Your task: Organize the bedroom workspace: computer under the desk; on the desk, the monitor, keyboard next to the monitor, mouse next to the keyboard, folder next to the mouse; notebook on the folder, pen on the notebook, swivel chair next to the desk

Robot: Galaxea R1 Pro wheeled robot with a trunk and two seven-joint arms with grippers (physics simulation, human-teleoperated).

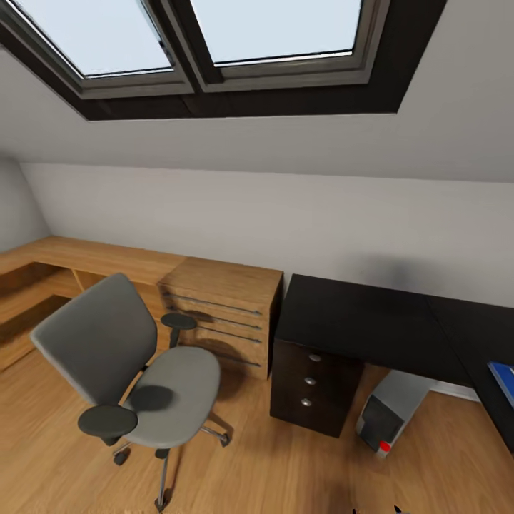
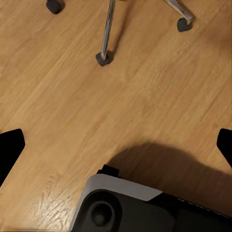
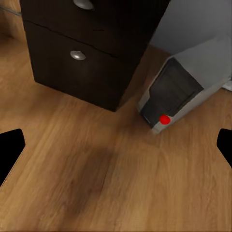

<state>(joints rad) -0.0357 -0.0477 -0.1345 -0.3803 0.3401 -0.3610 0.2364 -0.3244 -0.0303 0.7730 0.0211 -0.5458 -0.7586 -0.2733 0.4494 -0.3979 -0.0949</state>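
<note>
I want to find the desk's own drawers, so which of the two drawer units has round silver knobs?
The dark drawer unit under the black desk. The light wooden chest beside it has long bar handles instead.

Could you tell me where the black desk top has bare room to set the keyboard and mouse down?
The desk top is bare from its left end above the drawer unit across to the corner. The right wing holds the blue folder at the picture's edge. Below, the computer stands beside the drawers. The swivel chair stands apart to the left.
</note>
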